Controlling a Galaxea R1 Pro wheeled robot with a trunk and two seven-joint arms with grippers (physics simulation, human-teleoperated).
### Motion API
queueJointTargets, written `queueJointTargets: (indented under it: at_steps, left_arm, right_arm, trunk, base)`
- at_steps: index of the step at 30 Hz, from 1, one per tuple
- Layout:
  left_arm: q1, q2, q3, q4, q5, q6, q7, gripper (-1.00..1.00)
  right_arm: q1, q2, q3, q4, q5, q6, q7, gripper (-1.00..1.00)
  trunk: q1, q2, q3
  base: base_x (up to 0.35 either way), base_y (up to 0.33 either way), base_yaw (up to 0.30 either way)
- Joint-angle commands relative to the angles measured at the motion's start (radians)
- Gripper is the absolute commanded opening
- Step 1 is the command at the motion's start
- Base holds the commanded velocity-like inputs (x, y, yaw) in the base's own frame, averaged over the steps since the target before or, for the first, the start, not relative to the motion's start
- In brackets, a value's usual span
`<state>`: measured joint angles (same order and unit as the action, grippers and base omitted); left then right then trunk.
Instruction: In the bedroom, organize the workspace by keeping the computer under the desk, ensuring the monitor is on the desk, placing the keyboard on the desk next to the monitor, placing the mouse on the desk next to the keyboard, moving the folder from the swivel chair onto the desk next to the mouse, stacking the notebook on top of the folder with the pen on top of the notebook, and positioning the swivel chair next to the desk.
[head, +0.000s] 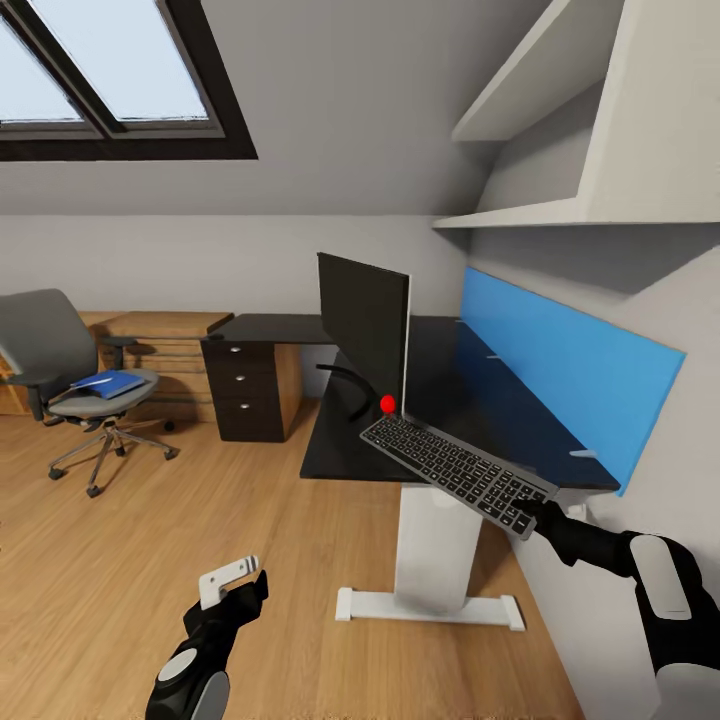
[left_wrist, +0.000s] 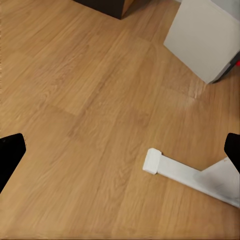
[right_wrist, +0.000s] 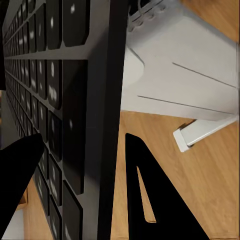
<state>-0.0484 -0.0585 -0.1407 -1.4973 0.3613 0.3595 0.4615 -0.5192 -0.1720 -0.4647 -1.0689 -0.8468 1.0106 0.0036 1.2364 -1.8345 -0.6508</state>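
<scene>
My right gripper (head: 532, 514) is shut on the near end of the keyboard (head: 455, 468), holding it tilted just above the front edge of the black desk (head: 340, 450). In the right wrist view the fingers (right_wrist: 150, 195) clamp the keyboard (right_wrist: 60, 100) edge. The monitor (head: 365, 325) stands on the desk, seen nearly edge-on. At the left, the blue folder (head: 106, 383) lies on the swivel chair (head: 60, 350). A white-grey box, apparently the computer (left_wrist: 202, 37), stands by the desk's foot. My left gripper (head: 236, 580) hangs open over the floor. The mouse, notebook and pen are out of view.
The desk's white leg (head: 435, 545) and floor foot (left_wrist: 185, 175) stand right in front of me. A drawer unit (head: 245, 390) sits under the desk's left wing, with wooden low cabinets (head: 160, 345) behind the chair. A blue wall panel (head: 560, 365) and white shelves (head: 540, 210) line the right wall.
</scene>
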Motion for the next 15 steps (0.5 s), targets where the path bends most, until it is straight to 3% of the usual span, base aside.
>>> queueJointTargets:
  at_steps: [1,15]
  left_arm:
    - [-0.001,0.0,-0.002,-0.001,0.009,0.002,0.008,1.0]
    - [0.0,0.0,-0.002,-0.001,0.008,0.003,0.008,1.0]
  right_arm:
    - [-0.001,0.0,-0.002,0.0,0.001,0.005,0.0,-1.0]
    - [-0.001,0.0,-0.002,0.0,0.002,0.005,0.0,-1.0]
  trunk:
    - [-0.001,-0.001,-0.001]
    - [-0.001,-0.001,-0.001]
  base:
    - [-0.172,0.0,0.0]
    - [-0.17,0.008,0.0]
